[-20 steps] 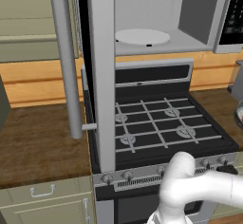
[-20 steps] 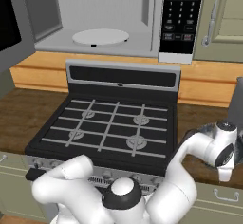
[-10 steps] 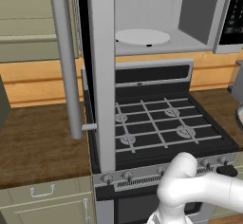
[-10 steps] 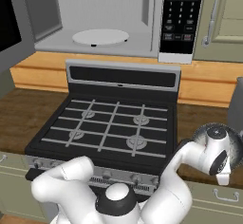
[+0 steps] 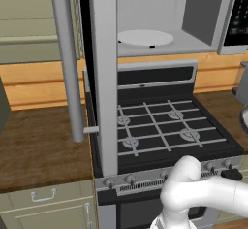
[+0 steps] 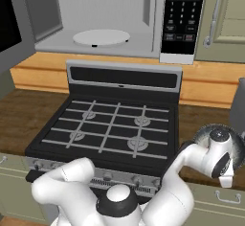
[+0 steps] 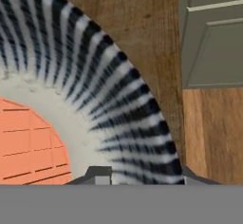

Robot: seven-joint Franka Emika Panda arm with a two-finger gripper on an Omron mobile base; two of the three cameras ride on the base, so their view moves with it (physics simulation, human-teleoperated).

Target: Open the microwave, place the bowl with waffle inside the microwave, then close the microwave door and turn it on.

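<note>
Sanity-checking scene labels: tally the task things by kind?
Microwave with door open: 1
Bowl, on the counter right of the stove: 1
Waffle, in the bowl: 1
Total: 3

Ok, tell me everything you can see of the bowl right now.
The bowl fills most of the hand view: a round dish whose sloping wall carries dark and pale radiating stripes, with a pale flat bottom. An orange-red waffle with a grid of lines lies flat in it. It sits upright on the brown wood counter. The fingertips stand at its rim.
</note>
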